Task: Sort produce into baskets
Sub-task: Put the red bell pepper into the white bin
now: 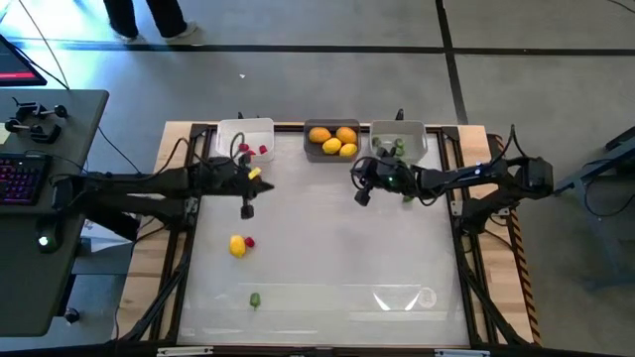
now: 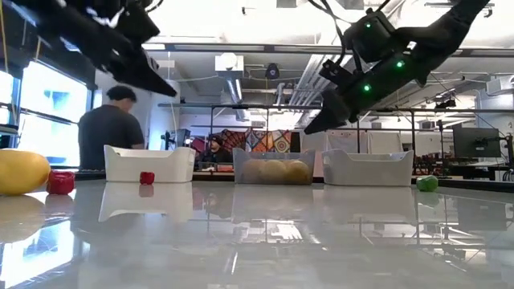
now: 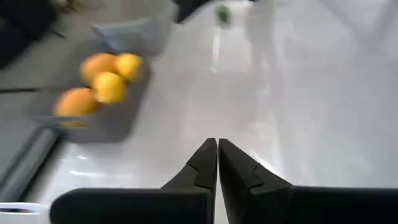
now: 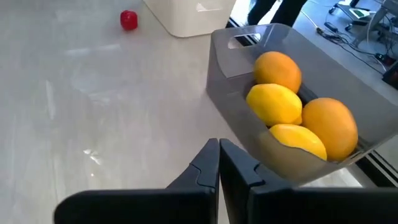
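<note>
Both arms reach in over the table [image 1: 327,248] from opposite sides, raised clear of the surface. The left end effector [image 1: 247,209] hangs just in front of the white basket [image 1: 244,140], its fingers [image 3: 208,163] pressed flat together with nothing between them. The right end effector [image 1: 362,197] hovers in front of the dark grey basket [image 1: 332,151], toward the light grey basket's [image 1: 398,142] side, pinched tight as well, and it carries nothing.

Dark grey basket sits in the middle of the back row, white one to its left, light grey one to its right, all three side by side at the far edge of the table. Inside the dark grey basket: two oranges [image 4: 279,70] and two lemons [image 4: 274,103], packed against each other. Red berries [image 1: 264,150] lie in the white basket, green bits [image 1: 398,148] in the light grey one.

Out on the open table, well in front of the white basket, a lemon [image 1: 237,246] rests with a red berry [image 1: 250,241] just beside it. Farther forward again, a small green piece [image 1: 255,298] sits alone
</note>
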Motion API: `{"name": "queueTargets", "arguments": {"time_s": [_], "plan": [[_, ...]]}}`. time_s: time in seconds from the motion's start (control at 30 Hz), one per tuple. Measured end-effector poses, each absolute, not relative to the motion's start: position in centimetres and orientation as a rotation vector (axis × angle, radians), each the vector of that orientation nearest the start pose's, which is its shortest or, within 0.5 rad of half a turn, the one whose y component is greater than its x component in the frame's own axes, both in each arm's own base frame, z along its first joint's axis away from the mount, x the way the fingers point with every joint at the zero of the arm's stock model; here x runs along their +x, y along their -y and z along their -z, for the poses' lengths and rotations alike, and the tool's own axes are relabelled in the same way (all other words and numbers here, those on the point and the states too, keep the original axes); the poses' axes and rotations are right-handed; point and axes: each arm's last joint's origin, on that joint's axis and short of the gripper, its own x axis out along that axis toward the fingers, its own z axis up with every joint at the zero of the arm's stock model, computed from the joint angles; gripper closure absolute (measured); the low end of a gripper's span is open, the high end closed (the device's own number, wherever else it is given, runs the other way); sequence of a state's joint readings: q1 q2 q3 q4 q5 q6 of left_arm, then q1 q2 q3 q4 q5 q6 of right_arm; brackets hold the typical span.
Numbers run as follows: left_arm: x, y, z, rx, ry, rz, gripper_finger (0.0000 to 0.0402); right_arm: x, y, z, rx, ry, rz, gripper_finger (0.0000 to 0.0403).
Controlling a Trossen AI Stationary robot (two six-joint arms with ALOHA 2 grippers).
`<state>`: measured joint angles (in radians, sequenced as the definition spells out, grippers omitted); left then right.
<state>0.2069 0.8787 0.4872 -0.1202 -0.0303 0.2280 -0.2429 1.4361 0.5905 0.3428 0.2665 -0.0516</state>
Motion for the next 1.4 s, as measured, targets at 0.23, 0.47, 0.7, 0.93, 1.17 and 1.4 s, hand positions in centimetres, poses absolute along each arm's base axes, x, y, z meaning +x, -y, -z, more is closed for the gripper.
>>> {"name": "queueTargets", "arguments": {"time_s": [0.23, 0.47, 0.7, 0.93, 1.17, 1.4], "plan": [[18.3, -0.3, -24.6, 0.101, -0.602, -0.015, 0.0400, 26.9, 6.5, -17.7, -0.063, -0.502, 0.455, 0.0402], [18.4, 2.6, -24.3, 0.148, -0.712, 0.121, 0.0362, 26.9, 6.4, -17.7, -0.061, -0.499, 0.451, 0.0403], [20.1, 4.8, -21.5, 0.185, -1.021, 0.189, 0.0296, 26.9, 6.4, -17.7, -0.054, -0.498, 0.453, 0.0403], [22.1, 6.2, -19.5, 0.320, -1.283, 0.268, 0.0255, 26.9, 6.4, -17.6, -0.054, -0.501, 0.453, 0.0403], [23.5, 6.6, -18.5, 0.370, -1.380, 0.324, 0.0240, 26.8, 6.4, -17.4, -0.052, -0.523, 0.452, 0.0403], [23.6, 6.7, -16.4, 0.344, -1.541, 0.351, 0.0240, 26.8, 6.4, -17.4, -0.037, -0.526, 0.456, 0.0403]]}}
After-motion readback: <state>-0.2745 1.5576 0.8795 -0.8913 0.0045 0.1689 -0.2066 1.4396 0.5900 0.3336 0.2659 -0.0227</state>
